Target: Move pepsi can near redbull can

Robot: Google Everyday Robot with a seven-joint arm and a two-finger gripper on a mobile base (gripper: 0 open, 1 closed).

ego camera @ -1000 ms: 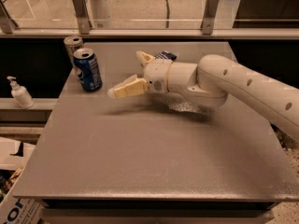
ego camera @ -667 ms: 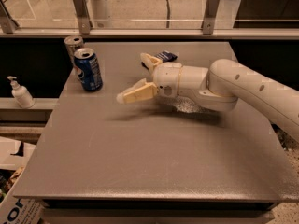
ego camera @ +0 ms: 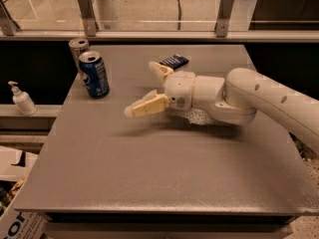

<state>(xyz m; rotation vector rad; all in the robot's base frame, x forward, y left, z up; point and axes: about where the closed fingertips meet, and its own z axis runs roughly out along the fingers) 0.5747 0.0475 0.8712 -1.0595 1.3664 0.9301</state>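
- The pepsi can [ego camera: 94,74] stood upright near the far-left corner of the grey table [ego camera: 149,178]. The redbull can [ego camera: 78,49] was right behind it, so close I couldn't tell if they touched.
- By my read the job looked pretty much done already, since the two cans were basically neighbours.
- The gripper [ego camera: 139,88] hung low over the middle of the table, to the right of the pepsi can and clear of it. Its two fingers were splayed wide with nothing between them.
- Handling guess: it's a thin aluminium can, so light and easy to dent if squeezed hard. The painted wall is smooth and probably a bit slippery.
- Its top looked opened, so I'd keep it upright in case anything was left inside.
- Best place to grab would be around the mid-body from the side, with the pads on the round wall rather than the rim. It's also tall enough to tip if bumped up high.
- Other stuff: a dark blue packet [ego camera: 173,61] sat behind the gripper, and a pump bottle [ego camera: 21,98] stood on the ledge to the left.
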